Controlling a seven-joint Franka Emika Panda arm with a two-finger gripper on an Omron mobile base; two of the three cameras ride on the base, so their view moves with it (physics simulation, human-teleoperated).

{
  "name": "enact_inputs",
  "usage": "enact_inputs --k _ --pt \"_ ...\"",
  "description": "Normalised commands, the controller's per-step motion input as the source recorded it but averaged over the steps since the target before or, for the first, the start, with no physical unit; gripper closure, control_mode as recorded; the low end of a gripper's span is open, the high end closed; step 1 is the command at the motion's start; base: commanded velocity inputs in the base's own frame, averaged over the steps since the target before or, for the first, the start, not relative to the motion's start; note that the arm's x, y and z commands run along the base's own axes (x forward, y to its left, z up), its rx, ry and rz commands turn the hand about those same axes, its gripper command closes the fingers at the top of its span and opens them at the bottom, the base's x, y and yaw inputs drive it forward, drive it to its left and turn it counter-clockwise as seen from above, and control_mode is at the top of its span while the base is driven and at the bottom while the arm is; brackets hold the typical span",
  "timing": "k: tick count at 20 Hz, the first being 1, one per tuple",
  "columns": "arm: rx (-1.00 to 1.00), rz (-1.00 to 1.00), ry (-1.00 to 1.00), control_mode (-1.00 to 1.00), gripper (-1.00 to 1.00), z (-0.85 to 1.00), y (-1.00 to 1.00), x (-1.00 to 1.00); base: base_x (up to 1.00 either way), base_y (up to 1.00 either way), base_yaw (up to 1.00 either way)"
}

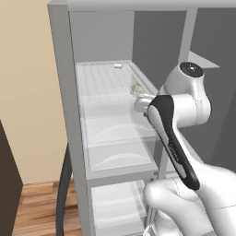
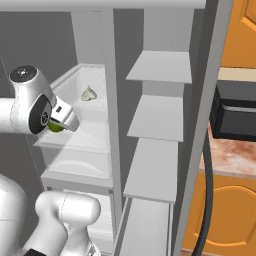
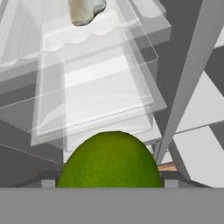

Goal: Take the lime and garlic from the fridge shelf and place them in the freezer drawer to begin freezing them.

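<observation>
- The gripper (image 2: 59,121) is clamped on the lime (image 2: 54,127), holding it out in front of the fridge shelf (image 1: 103,80), just past the shelf's front edge.
- In the hand view the lime (image 3: 109,159) sits right up against the camera: a round, dull yellow-green ball with a faintly pebbly skin.
- The garlic (image 1: 135,88) is on the ribbed shelf, near its right edge and well apart from the lime. It's a pale, lumpy bulb that comes to a little peak on top (image 2: 89,93).
- The shelf is a see-through whitish panel with fine parallel ribs and a small white tab (image 1: 117,66) at the back edge.
- Below it sit plainer translucent panels (image 1: 117,131) with curved streaks, stacked pretty close, so there's not much headroom between them.
- Right of the divider post (image 2: 111,100), flat grey shelves (image 2: 160,67) step downward with open space in front.
- A grey box-like tray, probably the freezer drawer (image 1: 117,203), sits low down beside the arm's base.
</observation>
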Motion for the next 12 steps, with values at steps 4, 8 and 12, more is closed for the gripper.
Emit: enact_inputs --k 4,8,12 --pt "0.00 0.00 0.03 -1.00 1.00 0.00 -0.17 -0.34 0.00 0.00 0.00" --pt "0.00 0.00 0.00 -1.00 1.00 0.00 0.00 0.00 0.00 0.00 0.00" --pt "0.00 0.00 0.00 1.00 1.00 0.00 0.00 -0.05 -0.25 0.00 0.00"
